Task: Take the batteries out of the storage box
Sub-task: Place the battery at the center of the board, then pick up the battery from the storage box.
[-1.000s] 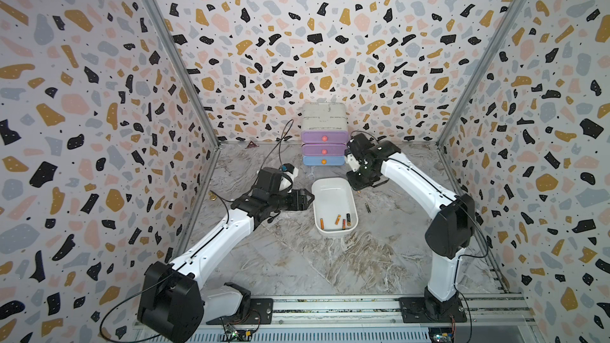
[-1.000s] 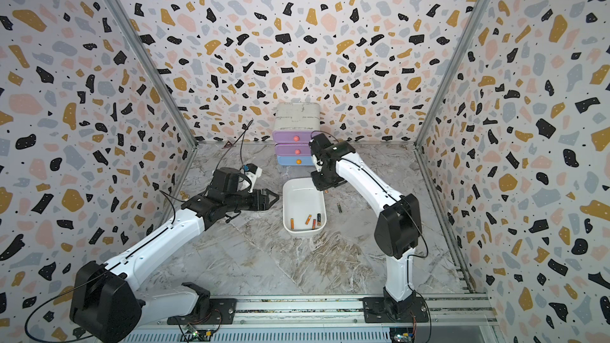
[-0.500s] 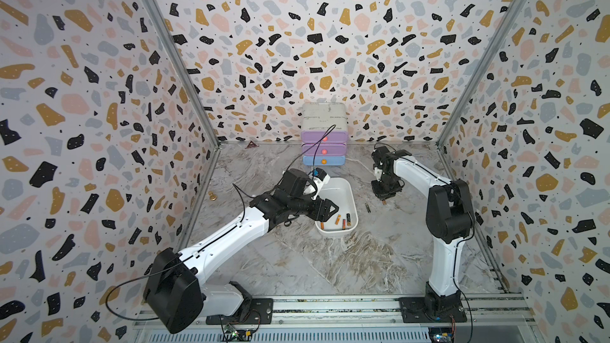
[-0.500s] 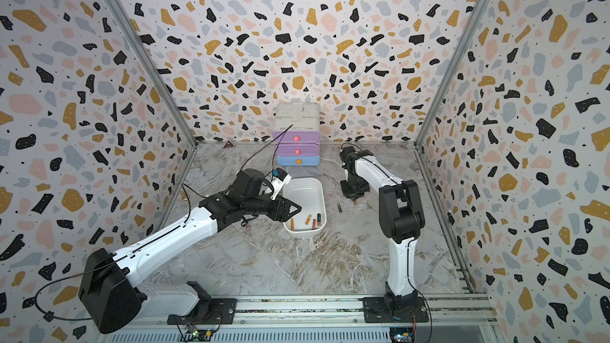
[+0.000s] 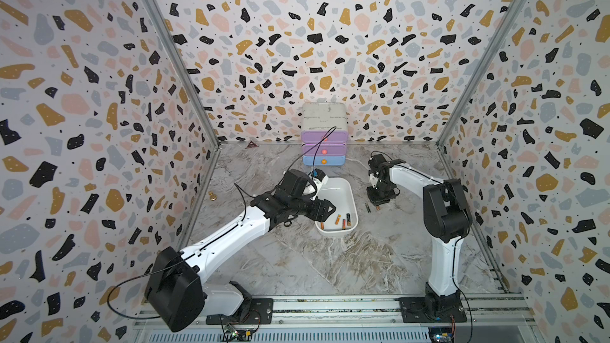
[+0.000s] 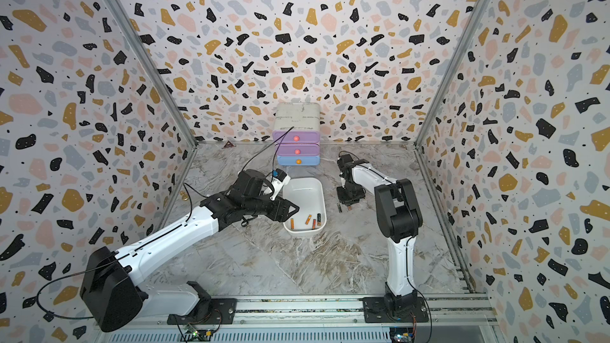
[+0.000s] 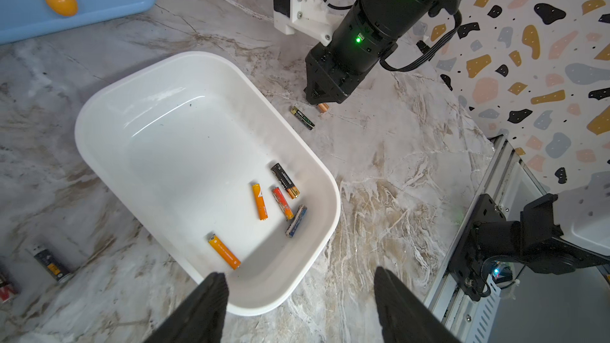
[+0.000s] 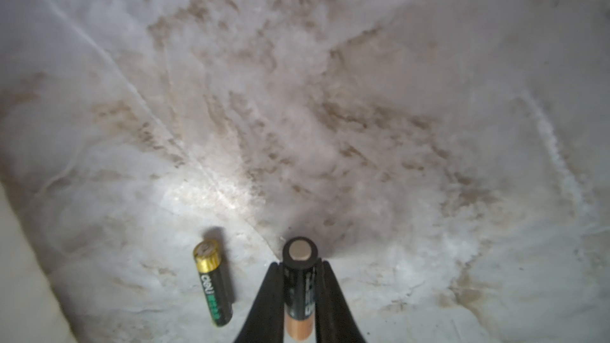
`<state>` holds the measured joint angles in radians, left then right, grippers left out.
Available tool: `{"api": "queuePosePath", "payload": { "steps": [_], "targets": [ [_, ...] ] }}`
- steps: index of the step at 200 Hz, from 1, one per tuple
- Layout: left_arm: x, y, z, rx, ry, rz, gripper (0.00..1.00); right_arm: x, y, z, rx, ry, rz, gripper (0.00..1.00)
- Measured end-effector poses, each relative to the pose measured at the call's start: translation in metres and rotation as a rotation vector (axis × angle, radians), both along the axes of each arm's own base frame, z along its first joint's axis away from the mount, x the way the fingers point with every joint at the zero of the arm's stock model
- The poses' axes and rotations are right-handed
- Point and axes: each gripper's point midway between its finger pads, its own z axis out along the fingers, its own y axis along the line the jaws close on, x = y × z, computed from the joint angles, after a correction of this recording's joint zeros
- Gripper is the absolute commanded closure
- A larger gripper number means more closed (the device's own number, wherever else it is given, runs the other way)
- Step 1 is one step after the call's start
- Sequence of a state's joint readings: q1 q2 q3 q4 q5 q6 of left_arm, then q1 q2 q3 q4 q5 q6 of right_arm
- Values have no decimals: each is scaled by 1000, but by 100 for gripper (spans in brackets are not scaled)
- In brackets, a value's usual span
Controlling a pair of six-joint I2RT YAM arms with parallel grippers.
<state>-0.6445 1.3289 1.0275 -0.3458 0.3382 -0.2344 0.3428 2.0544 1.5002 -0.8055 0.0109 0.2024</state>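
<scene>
Right end effector (image 8: pixel 299 263) is pinching a black-and-copper battery (image 8: pixel 298 292) between its fingers. It sits low over the marble-pattern desk (image 5: pixel 330 265), just off the right long side of the shallow glossy white storage box (image 5: pixel 351 193). That battery lies level across the fingertips, black end toward the desk's back edge and copper end toward the front.

Just beside it, not touching, a black, green and gold battery (image 8: pixel 213 285) lies flat on the desk. It's roughly parallel to the box's long side, gold end toward the desk's back edge.

Left end effector (image 7: pixel 298 275) has its fingers spread wide, hovering over the box's left rim near the front end. Just ahead of it, five loose batteries (image 7: pixel 259 201) (two orange, red, blue, black-and-copper) lie flat at the box's front end. Most run roughly lengthwise, the blue one slanted across.
</scene>
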Motion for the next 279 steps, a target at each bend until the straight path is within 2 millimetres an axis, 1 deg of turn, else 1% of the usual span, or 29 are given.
{"api": "queuePosePath", "payload": {
  "steps": [20, 42, 55, 68, 76, 88, 100, 108, 115, 118, 125, 135, 143, 154, 161, 174, 188, 195, 203, 226, 237, 254, 264, 279],
  "targets": [
    [0, 3, -3, 21, 0, 7, 26, 0, 0, -2, 0, -3, 1, 68],
    [5, 10, -8, 53, -4, 46, 26, 0, 0, -1, -1, -6, 9, 57],
    [10, 16, -8, 55, 6, 81, 27, -2, -1, 3, 3, -13, 17, 53],
    [20, 29, -6, 33, 29, 143, 29, -4, 0, 15, 11, -38, 35, 51],
    [29, 40, -4, 10, 49, 193, 31, -5, 1, 28, 18, -68, 54, 50],
    [43, 60, -1, -24, 74, 272, 32, -6, 6, 56, 37, -137, 89, 50],
    [53, 77, -1, -45, 103, 342, 33, -9, 16, 93, 66, -231, 148, 48],
    [55, 85, -3, -44, 126, 366, 34, -14, 29, 120, 99, -305, 207, 48],
    [53, 87, -5, -41, 147, 361, 34, -21, 41, 140, 127, -358, 261, 48],
    [51, 85, -5, -42, 155, 352, 34, -26, 49, 150, 144, -388, 291, 48],
    [47, 82, -5, -48, 170, 326, 35, -38, 64, 167, 175, -435, 348, 48],
    [40, 76, -4, -51, 187, 284, 37, -56, 80, 184, 223, -477, 407, 48],
    [33, 71, -2, -42, 195, 246, 38, -70, 88, 190, 254, -491, 438, 48],
    [25, 63, 1, -3, 207, 192, 38, -81, 88, 191, 278, -494, 438, 47],
    [22, 56, 5, 28, 203, 155, 40, -84, 81, 187, 282, -492, 417, 46],
    [21, 34, 13, 93, 175, 66, 44, -88, 64, 175, 284, -485, 361, 45],
    [22, 13, 12, 146, 165, -5, 46, -94, 49, 161, 286, -488, 314, 44],
    [23, 4, 6, 178, 172, -34, 47, -99, 43, 156, 290, -497, 302, 43],
    [25, -3, -6, 216, 187, -59, 47, -106, 39, 152, 297, -511, 294, 43],
    [32, -15, -43, 321, 257, -95, 46, -121, 28, 148, 305, -571, 288, 43],
    [38, -24, -59, 357, 278, -114, 46, -123, 24, 147, 297, -597, 281, 43],
    [46, -38, -77, 386, 295, -136, 46, -122, 19, 145, 284, -626, 271, 43],
    [47, -47, -87, 396, 304, -149, 46, -122, 18, 144, 280, -642, 267, 43],
    [45, -56, -101, 408, 322, -160, 46, -122, 15, 145, 275, -666, 266, 43]
  ]
}}
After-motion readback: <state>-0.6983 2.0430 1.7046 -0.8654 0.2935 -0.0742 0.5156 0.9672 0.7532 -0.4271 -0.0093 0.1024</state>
